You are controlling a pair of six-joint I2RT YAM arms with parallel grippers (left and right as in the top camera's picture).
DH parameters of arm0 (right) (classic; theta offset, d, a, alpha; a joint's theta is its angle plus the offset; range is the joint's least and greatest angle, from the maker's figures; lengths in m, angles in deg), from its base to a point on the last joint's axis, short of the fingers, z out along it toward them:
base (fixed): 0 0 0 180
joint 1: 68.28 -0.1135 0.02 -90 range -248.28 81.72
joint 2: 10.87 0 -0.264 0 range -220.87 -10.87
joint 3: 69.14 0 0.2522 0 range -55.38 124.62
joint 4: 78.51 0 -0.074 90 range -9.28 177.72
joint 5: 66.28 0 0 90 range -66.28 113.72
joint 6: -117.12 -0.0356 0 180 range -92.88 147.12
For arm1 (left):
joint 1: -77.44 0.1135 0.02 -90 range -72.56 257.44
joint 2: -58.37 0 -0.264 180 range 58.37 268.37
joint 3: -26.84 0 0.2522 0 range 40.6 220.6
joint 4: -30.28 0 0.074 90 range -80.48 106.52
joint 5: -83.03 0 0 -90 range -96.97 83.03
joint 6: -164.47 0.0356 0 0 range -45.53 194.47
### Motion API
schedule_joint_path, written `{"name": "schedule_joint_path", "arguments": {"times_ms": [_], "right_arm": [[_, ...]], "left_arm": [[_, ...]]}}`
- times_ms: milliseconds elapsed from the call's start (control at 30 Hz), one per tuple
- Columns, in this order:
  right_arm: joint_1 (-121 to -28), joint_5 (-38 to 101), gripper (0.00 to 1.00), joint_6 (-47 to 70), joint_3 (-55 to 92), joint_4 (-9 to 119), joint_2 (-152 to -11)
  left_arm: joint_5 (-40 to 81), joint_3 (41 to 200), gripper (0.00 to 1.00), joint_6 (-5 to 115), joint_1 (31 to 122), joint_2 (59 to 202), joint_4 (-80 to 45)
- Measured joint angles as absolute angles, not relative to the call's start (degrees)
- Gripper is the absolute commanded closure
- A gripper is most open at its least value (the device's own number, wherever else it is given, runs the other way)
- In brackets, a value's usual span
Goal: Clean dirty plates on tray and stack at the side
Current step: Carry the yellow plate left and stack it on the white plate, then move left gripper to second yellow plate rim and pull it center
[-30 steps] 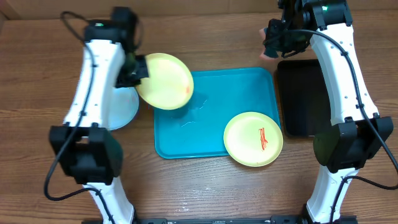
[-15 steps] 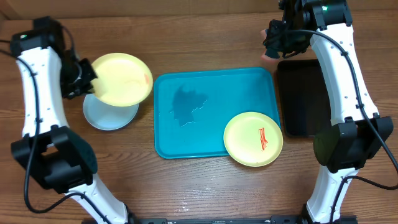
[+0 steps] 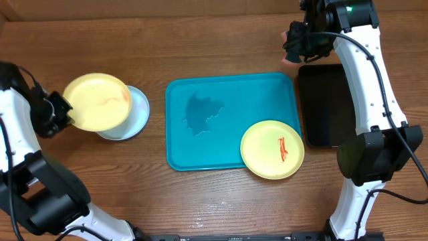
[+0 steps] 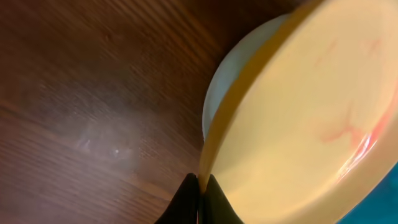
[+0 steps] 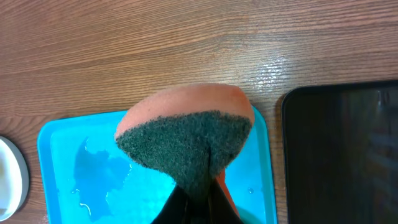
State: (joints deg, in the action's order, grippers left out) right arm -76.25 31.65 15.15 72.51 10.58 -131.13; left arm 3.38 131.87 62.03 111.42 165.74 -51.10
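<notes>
Left side: my left gripper [image 3: 57, 110] is clamped on the rim of the held yellow plate [image 3: 97, 102], at the plate's left edge. In the wrist view the two fingertips pinch the rim tight, with no gap showing. The plate is off the table [image 3: 200, 201] and lies over the left part of the white plate [image 3: 139, 112], which rests on the wood left of the turquoise tray [image 3: 231, 90]. I cannot tell whether the two plates touch. The wrist view shows faint reddish streaks on the held plate's face.

Right side: my right gripper [image 5: 196, 199] is closed on the sponge [image 5: 186, 130], which has an orange body and a dark green scouring face. The jaws squeeze its lower end so that the pad folds between them. The gripper hangs above the table just past the tray's far right corner, close to the far left corner of the black tray [image 3: 328, 107].

Tray: it sits mid-table, with the black tray just to its right. A wet patch [image 3: 200, 112] lies on its left half.

Second yellow plate [image 3: 267, 157]: it lies on the tray's near right corner and overhangs the rim toward the table edge. A red smear [image 3: 283, 148] marks its right half. It is well apart from both grippers.
</notes>
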Motion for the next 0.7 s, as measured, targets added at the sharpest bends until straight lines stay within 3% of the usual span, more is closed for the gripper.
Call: {"name": "schedule_joint_path", "arguments": {"times_ms": [200, 467, 700], "right_arm": [[-76.25, 31.62, 0.96, 15.13, 72.51, 10.56, -131.13], [-76.25, 31.62, 0.96, 15.13, 72.51, 10.54, -131.13], [-76.25, 31.62, 0.96, 15.11, 72.51, 10.58, -131.13]], "left_arm": [[4.38, 121.68, 0.96, 58.33, 111.18, 165.59, -38.03], [3.05, 116.61, 0.96, 56.34, 108.9, 165.57, -34.73], [2.07, 114.97, 0.65, 55.54, 104.75, 165.57, -31.78]]}}
